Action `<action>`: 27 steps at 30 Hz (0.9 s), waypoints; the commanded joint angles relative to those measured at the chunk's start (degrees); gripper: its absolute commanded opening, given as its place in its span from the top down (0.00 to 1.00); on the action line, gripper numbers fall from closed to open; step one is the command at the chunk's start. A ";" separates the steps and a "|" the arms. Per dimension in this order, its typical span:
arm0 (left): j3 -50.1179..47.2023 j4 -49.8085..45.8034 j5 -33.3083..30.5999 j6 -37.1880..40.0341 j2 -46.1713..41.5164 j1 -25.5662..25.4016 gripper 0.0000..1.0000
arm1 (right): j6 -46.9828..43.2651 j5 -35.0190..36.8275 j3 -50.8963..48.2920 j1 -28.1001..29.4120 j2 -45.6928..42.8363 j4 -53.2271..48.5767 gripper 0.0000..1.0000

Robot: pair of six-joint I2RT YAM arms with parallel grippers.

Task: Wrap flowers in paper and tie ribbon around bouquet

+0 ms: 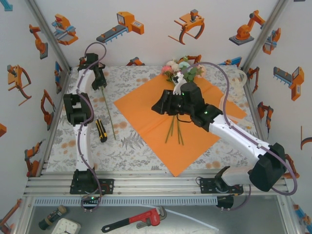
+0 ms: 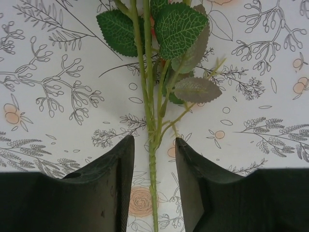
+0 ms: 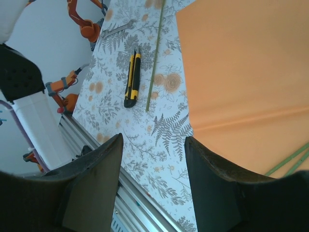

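Left end effector (image 2: 153,139): jaws open, straddling a loose leafy stem (image 2: 152,159) that lies on the table (image 2: 58,121) near its far left corner; gaps show on both sides of the stem. Right end effector (image 3: 153,139): jaws open and empty, above the paper (image 3: 251,72) at mid-table. Flowers (image 1: 179,70) lie at the paper's far corner, near the table's far edge. A utility knife (image 3: 132,79) lies beside the loose stem.

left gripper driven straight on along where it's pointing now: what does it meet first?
Likely the loose green stem lying between the open jaws of the left gripper, then its leaves. Height over the tablecloth is unclear; cloth could come first.
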 commanded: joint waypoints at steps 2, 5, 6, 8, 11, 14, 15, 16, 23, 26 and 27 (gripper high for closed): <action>6.37 -10.04 0.38 2.32 3.83 0.09 0.64 | -0.58 1.71 1.63 0.18 -1.54 -0.64 0.48; 8.24 -11.52 -0.12 3.51 5.28 0.11 0.65 | -0.40 2.22 0.69 0.18 -2.79 -0.69 0.48; 8.28 -11.58 -0.06 3.95 5.54 0.17 0.67 | -0.39 2.52 0.40 0.18 -3.20 -0.86 0.48; 8.26 -11.98 0.04 4.89 6.08 0.24 0.73 | -0.31 2.92 -0.17 0.18 -4.04 -0.99 0.48; 8.84 -13.39 0.11 6.05 7.36 0.18 0.77 | -0.13 3.75 -0.47 0.18 -5.18 -1.56 0.48; 9.32 -14.24 0.40 6.41 7.78 0.18 0.85 | -0.16 4.74 -0.78 0.18 -6.24 -1.94 0.48; 9.35 -14.17 0.76 6.56 7.50 0.18 0.89 | -0.13 5.12 -0.79 0.22 -6.50 -2.20 0.48; 9.50 -14.03 0.93 6.67 7.07 0.18 0.95 | -0.20 5.40 -0.81 0.18 -6.82 -2.44 0.48; 9.44 -13.22 2.39 6.12 -2.82 0.04 1.00 | -0.20 6.81 -1.16 0.18 -8.01 -2.65 0.48; 7.26 -12.53 5.05 5.00 -8.33 -0.46 1.00 | -0.13 7.09 -1.55 0.18 -8.33 -2.57 0.48; 6.20 -12.00 6.29 4.67 -10.24 -0.77 1.00 | -0.05 7.25 -1.76 0.18 -8.44 -2.58 0.48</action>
